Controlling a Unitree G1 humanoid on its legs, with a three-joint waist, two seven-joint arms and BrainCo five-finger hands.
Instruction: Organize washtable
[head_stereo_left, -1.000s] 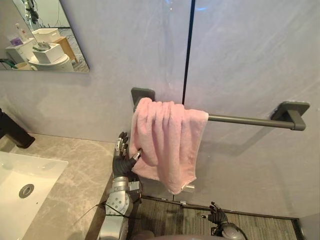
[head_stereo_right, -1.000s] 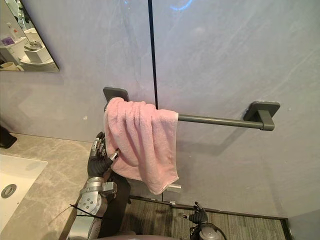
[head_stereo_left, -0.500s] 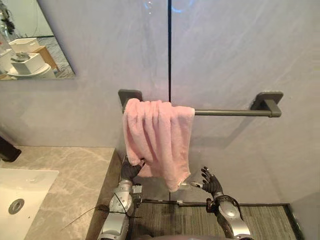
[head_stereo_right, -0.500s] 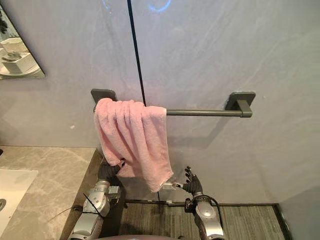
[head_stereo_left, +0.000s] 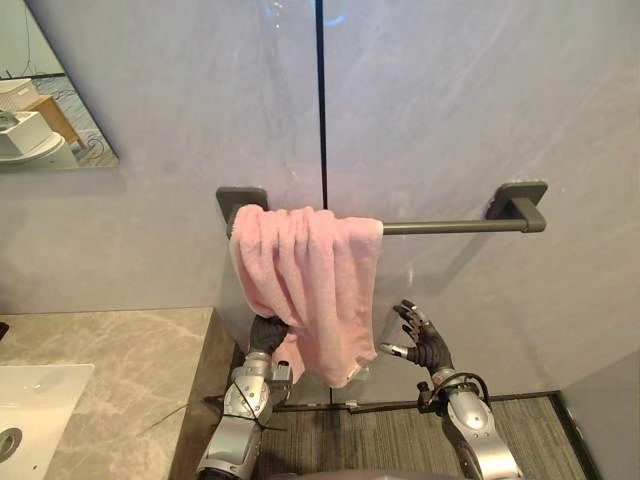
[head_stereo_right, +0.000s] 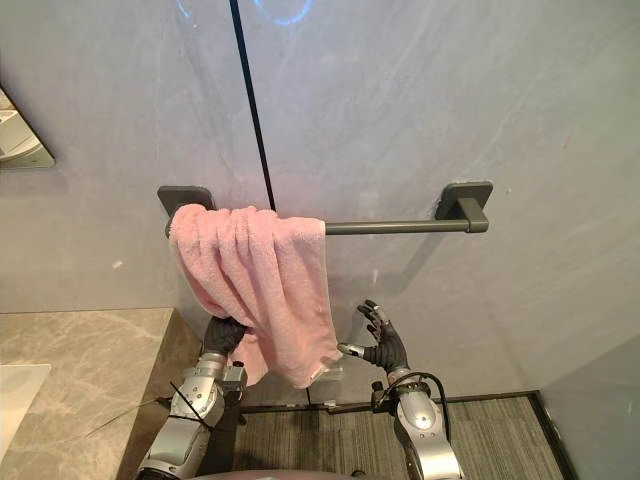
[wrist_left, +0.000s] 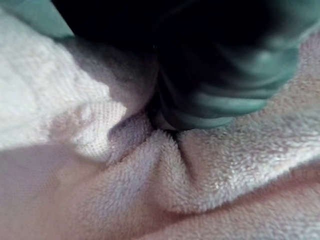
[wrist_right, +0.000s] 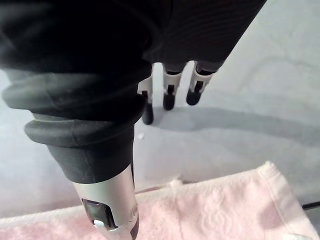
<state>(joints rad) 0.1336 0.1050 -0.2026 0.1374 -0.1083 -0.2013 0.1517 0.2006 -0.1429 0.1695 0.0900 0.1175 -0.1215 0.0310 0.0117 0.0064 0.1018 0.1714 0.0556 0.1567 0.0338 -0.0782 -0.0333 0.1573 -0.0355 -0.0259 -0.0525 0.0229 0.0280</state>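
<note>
Pink towel (head_stereo_left: 310, 280) hung on the wall bar (head_stereo_left: 450, 227)
The pink towel was draped over the bar's left end. The left hand (head_stereo_left: 268, 335) was closed on its left side edge, and how it held the cloth could not be told. The right hand (head_stereo_left: 430, 350) was just beside the towel, fingers spread apart, holding nothing.

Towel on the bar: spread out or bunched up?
Bunched up. The pink towel hangs in vertical folds at the left end of the bar, and the rest of the bar is bare.
</note>
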